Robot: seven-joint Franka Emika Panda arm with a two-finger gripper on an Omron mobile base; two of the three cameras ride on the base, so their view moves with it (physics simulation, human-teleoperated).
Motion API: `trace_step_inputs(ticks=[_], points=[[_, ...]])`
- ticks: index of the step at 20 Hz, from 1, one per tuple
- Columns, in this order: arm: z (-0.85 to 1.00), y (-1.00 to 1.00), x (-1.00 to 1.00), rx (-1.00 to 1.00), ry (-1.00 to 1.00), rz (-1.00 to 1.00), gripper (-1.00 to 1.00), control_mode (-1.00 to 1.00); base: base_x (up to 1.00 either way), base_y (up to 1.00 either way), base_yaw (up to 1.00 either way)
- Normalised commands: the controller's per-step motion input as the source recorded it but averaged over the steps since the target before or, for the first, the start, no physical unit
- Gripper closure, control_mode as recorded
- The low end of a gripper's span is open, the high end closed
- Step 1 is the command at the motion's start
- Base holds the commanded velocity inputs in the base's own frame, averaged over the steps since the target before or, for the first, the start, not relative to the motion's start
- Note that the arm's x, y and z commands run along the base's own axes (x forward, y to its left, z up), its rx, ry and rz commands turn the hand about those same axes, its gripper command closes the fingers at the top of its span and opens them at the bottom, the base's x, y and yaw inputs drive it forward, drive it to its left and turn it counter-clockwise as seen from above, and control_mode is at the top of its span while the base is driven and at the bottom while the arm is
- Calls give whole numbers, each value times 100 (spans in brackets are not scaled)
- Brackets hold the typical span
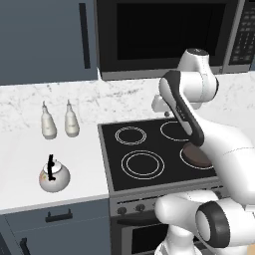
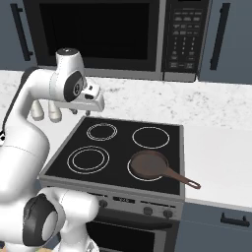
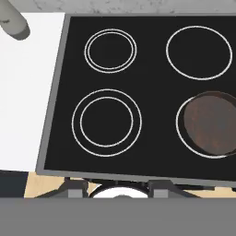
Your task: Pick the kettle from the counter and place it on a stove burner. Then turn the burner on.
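The kettle (image 1: 54,175) stands on the counter (image 1: 20,149) left of the cooktop, near the front edge, untouched. Behind it stand two white bottles (image 1: 60,120). The stove burner (image 1: 143,164) lies bare, front left. The gripper (image 2: 95,100) hovers high over the cooktop's front, left of its middle; whether its jaws are parted cannot be told. A brown pan (image 2: 150,165) covers the front right ring, half hidden by the arm in the left base view.

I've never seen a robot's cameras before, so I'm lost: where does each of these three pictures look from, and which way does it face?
Left base view: behind the arm's left, looking forward and down at the kettle on the counter and the cooktop; arm at lower right.
Right base view: behind its right, over the cooktop and pan; arm at lower left.
Hand view: looks straight down on the cooktop.
All three share the large double-ring stove burner.
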Motion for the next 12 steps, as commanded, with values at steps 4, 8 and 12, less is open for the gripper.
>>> trace_step_inputs(ticks=[4, 8, 12], points=[[-1, 1, -25, 0, 0, 2, -100, -100, 0, 0, 0], [-1, 5, -32, 0, 0, 4, -100, -100, 0, 0, 0], [0, 8, -53, 0, 0, 7, -100, -100, 0, 0, 0]])
